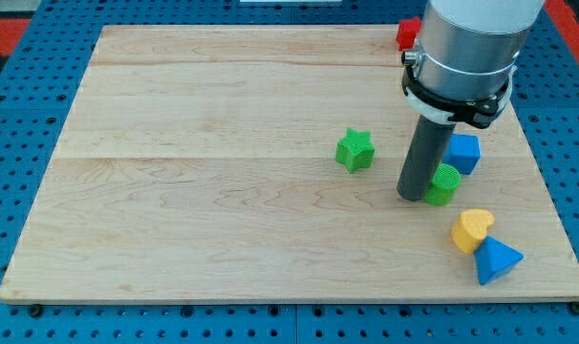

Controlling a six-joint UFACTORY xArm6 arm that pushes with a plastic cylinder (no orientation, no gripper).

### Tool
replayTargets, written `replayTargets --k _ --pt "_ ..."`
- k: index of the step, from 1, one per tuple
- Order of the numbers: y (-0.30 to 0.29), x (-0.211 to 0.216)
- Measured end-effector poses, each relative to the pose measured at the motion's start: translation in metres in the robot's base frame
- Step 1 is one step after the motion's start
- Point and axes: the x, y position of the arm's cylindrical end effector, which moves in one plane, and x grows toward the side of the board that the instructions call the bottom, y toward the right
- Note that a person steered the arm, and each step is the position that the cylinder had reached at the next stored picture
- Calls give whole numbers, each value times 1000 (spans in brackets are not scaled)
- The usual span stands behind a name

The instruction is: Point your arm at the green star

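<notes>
1. Camera view, the arm: my tip (413, 198) rests on the wooden board (223, 191) in the right half of the view, at the foot of the dark rod that hangs from the grey cylinder body. There is no pincer on this arm — only the rod, so nothing can be said to be open, closed or gripping.

2. Camera view, the target: the green star (354, 150) lies just right of the board's centre, up and to the view's left of my tip, near but clearly apart from it. Bare wood shows between the two.

3. Camera view, the neighbours: a green cylinder (444, 184) sits right beside the rod on the view's right, touching it or very nearly (the rod hides the contact line). A blue block (463, 153), roughly cube-like, is just above the cylinder. Lower down, a yellow heart (472, 229) and a blue triangular block (498, 260) lie close together near the board's right bottom corner. A red block (407, 34) peeks out at the top edge, partly hidden by the arm.

4. Step in hand, as I judge it: the approach is under way but not finished — the tip stands closer to the green cylinder than to the star.

5. Next move: a short slide toward the view's upper left, stopping just beside the star without shoving it.
</notes>
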Motion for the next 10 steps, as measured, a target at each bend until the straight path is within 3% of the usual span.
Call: replayTargets --k 2,10 --pt "12 7" --pt "-174 17"
